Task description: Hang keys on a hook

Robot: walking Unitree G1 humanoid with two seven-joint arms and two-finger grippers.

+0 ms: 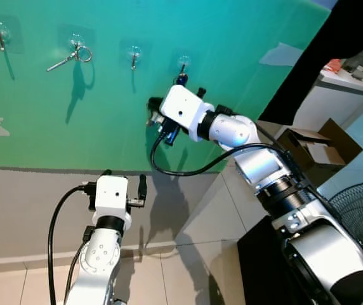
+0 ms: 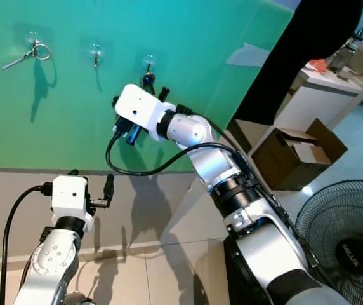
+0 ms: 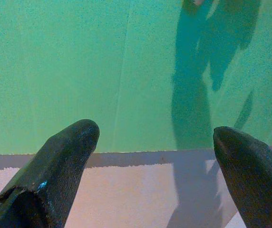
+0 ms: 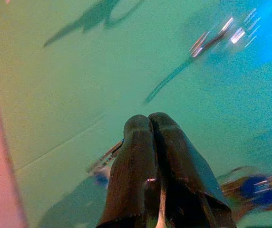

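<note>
Head stereo pair faces green wall (image 1: 245, 57); wrist cameras close to it.

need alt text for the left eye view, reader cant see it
The robot's right gripper reaches up to the rightmost of four hooks on a green wall, with something blue at its tip. A key ring already hangs on the second hook from the left, and the left gripper waits lower down near the grey wall base.
</note>
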